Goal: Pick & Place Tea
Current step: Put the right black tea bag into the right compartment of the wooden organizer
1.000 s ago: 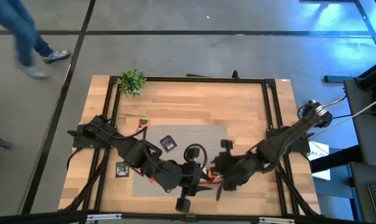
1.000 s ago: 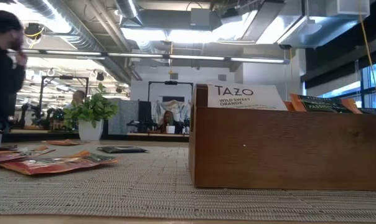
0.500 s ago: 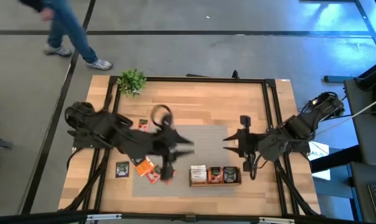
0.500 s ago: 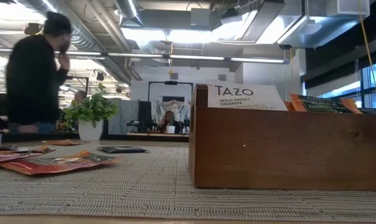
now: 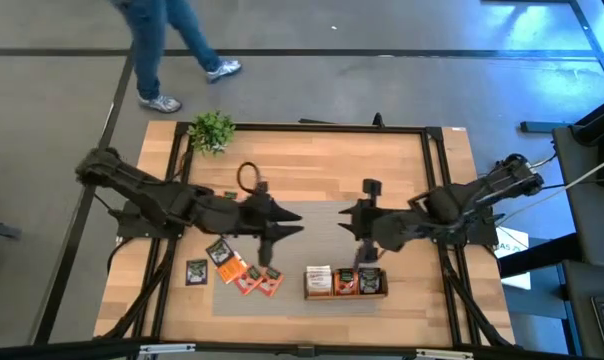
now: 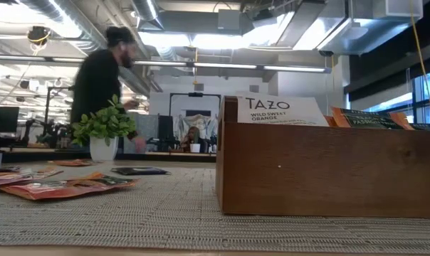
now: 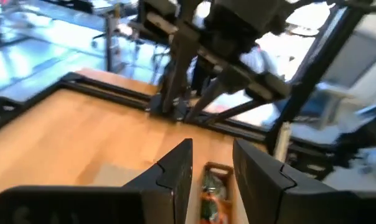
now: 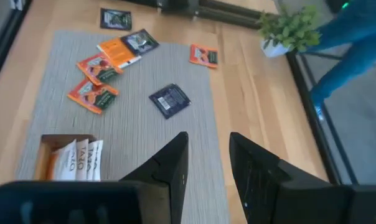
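Wooden table, grey mat, tray and a walker beyond

A light wooden table [image 5: 312, 160] with a black frame carries a grey woven mat [image 5: 312, 225] across its middle. A long wooden tray [image 5: 345, 294] stands at the mat's near edge; in the low view its brown wall [image 6: 329, 167] fills the right half. A small green plant in a white pot [image 5: 211, 130] stands at the table's far left corner, and shows behind the mat in the low view [image 6: 105, 131]. On the grey floor past that corner a person in blue jeans [image 5: 167, 40] and a dark top [image 6: 101, 78] walks by.
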Tool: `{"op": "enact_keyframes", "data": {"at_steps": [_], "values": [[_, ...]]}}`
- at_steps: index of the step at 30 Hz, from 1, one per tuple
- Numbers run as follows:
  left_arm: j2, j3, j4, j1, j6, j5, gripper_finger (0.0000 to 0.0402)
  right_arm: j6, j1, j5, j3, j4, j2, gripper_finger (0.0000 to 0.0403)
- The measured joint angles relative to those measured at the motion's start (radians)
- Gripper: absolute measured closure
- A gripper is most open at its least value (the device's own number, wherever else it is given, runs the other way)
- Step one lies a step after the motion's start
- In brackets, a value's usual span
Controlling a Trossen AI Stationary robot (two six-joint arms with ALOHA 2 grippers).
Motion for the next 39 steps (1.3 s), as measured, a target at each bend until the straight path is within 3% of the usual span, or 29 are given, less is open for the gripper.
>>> {"op": "enact_keyframes", "data": {"at_steps": [4,8,17,21,26,30,39], "values": [[-0.134,-0.249,0.135,0.019,-0.032,0.029,0.0292,-0.033,-0.073,-0.078,0.000,0.074,0.061,0.0282],[-0.214,-0.431,0.136,0.052,-0.175,0.022,0.0292,-0.097,-0.163,-0.203,0.000,0.194,0.142,0.0282],[-0.223,-0.659,0.134,0.125,-0.277,0.168,0.0293,-0.056,-0.360,-0.557,0.000,0.469,0.381,0.0282],[-0.224,-0.699,0.111,0.136,-0.289,0.214,0.0291,0.021,-0.408,-0.648,0.000,0.520,0.489,0.0283],[-0.224,-0.703,-0.036,0.136,-0.319,0.241,0.0288,0.061,-0.448,-0.787,-0.001,0.513,0.569,0.0282],[-0.224,-0.704,-0.111,0.137,-0.391,0.200,0.0288,0.058,-0.466,-0.798,-0.001,0.501,0.588,0.0282],[-0.224,-0.704,-0.098,0.133,-0.479,0.173,0.0288,0.055,-0.514,-0.790,-0.001,0.502,0.588,0.0282]]}}
